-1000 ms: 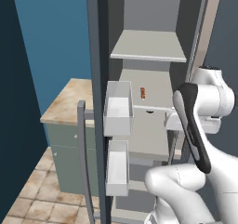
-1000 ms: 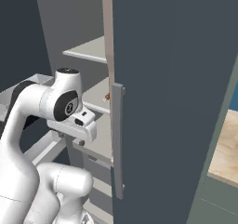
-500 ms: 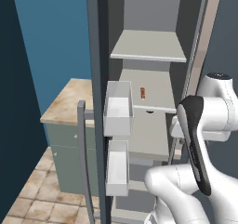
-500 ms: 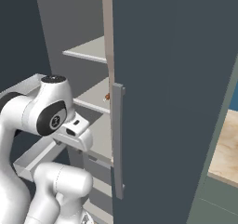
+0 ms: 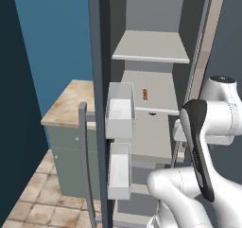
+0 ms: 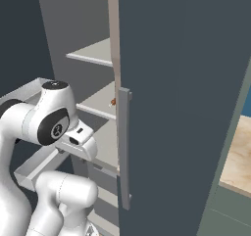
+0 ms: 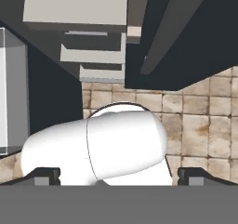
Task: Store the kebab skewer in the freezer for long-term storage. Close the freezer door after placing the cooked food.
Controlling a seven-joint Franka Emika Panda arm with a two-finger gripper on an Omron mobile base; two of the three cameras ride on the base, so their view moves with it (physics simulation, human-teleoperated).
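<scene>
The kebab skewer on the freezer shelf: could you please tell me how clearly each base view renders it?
Left base view: the kebab skewer is small but sharp, evenly lit, without glare; right base view: a blurry brown speck beside the plain door's edge.

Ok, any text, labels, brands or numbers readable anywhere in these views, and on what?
None: no readable text in any view.
The freezer shelves, the freezer door bins and the other door are all plain, with no labels.
The skewer carries no tag.
The arm's shell has a small white emblem on a black joint cap, but no readable text.
</scene>
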